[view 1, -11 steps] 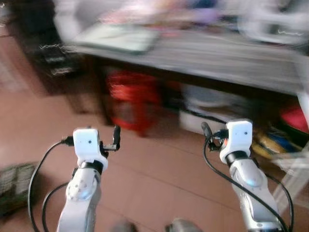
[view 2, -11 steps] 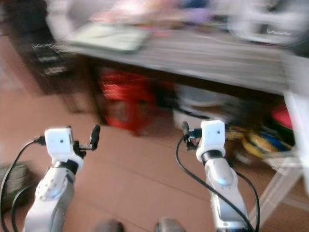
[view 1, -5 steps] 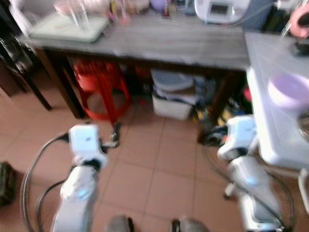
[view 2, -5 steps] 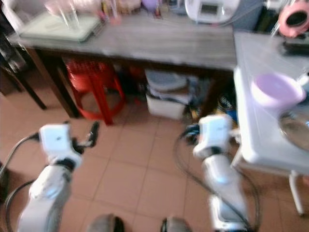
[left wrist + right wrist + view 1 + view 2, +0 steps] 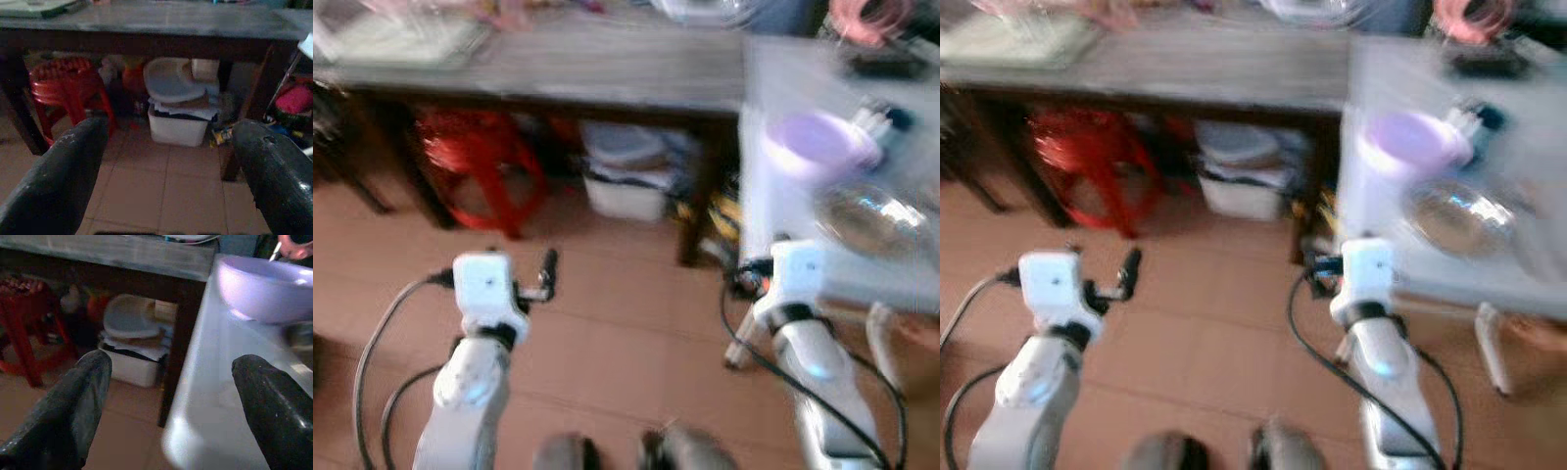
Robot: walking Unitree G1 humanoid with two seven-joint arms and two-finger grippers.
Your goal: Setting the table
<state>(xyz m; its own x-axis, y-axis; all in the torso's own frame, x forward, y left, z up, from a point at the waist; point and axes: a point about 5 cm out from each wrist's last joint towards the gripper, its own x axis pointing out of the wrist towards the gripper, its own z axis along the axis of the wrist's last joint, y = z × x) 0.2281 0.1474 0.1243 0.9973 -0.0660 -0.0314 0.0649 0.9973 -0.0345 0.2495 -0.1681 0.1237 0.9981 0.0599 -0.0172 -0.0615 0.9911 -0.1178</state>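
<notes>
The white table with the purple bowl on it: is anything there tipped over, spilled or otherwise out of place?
Nothing stands out. The round purple bowl sits upright on the white table, beside a shiny metal bowl. No spill shows, though the head views are blurred. Both grippers, left and right, are open and empty.

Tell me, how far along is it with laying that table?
Barely begun, it seems. A purple bowl and a shiny metal bowl already sit on the white table. Nothing is in hand: the left claw and the right claw are both open and empty. All the picking up and placing remains.
</notes>
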